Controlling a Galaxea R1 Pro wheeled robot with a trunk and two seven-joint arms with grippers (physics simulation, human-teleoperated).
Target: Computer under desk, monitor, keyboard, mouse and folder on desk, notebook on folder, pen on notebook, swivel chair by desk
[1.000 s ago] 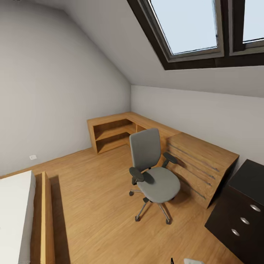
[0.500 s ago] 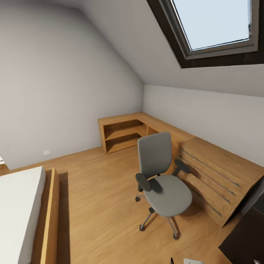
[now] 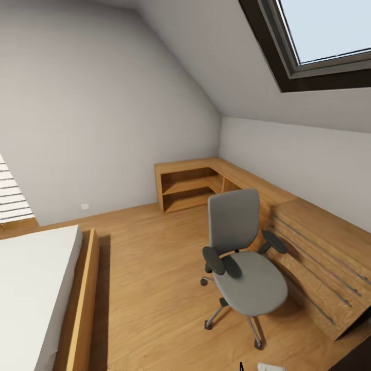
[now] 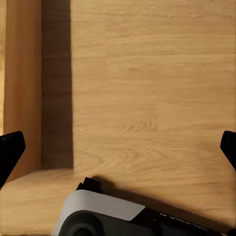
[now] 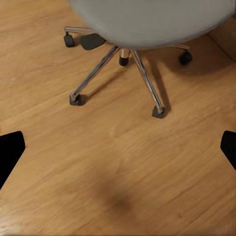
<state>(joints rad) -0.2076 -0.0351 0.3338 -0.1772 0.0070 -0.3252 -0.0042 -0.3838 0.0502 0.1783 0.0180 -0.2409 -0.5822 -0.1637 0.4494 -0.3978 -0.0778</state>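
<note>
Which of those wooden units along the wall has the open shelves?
The low corner unit behind the swivel chair. The slanted chest beside the chair has closed fronts with long bar handles.

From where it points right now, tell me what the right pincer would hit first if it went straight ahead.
Most likely bare wood floor. The right pincer is open and aimed at the boards just short of the swivel chair and its chrome base; the nearest castor lies slightly beyond that line, though depth is uncertain.

Wooden floor (image 3: pixel 149 288). Bed (image 3: pixel 31 288) with white mattress on it; low corner shelf unit (image 3: pixel 190 185) beyond; skylight (image 3: pixel 330 31) overhead.
</note>
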